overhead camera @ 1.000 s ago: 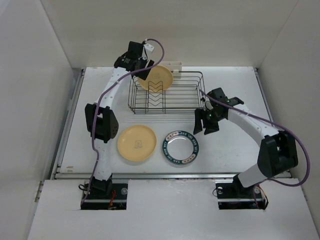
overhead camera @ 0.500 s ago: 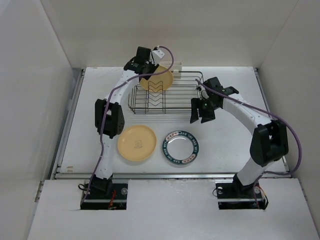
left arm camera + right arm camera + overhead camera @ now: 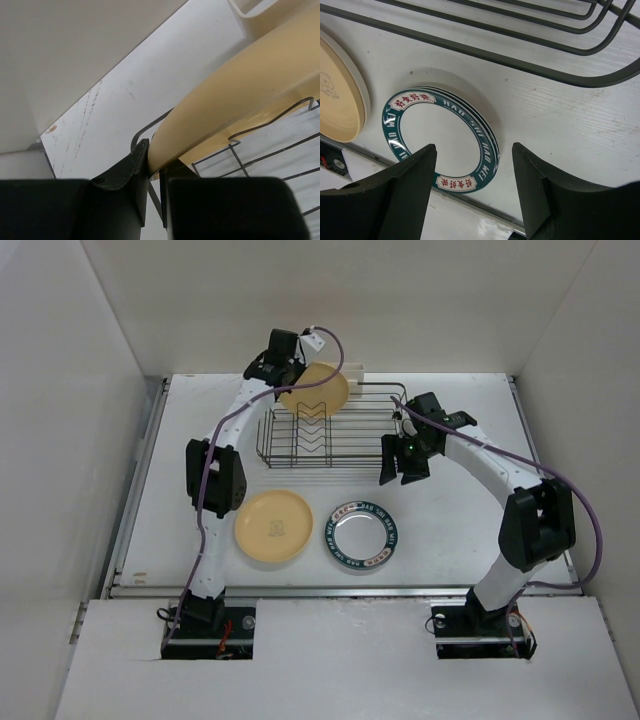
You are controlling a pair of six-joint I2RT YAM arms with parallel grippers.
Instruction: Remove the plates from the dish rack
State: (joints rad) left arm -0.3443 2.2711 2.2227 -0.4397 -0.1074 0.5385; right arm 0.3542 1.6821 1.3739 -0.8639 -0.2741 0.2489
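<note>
We see the left gripper (image 3: 155, 161) clenched on the rim of the yellow-orange plate (image 3: 316, 390), one finger on each face of it. This plate stands on edge, tilted, at the far-left corner of the dish rack (image 3: 340, 445), with its top above the rack's far rim. Whether its lower edge rests on the V-shaped dividers (image 3: 311, 432) we cannot tell.

The rack stands toward the far edge of the table (image 3: 460, 530), about midway across. The right gripper (image 3: 401, 466) hangs just beside the rack's near-right corner, jaws released and holding nothing.

Two stacks of plates lie flat near the middle of the table's near edge, side by side and apart. On top of the left stack is a pale yellow plate (image 3: 273, 527) with a faint centre motif. On top of the right stack is a white plate with a dark green lettered rim band (image 3: 360, 534).
</note>
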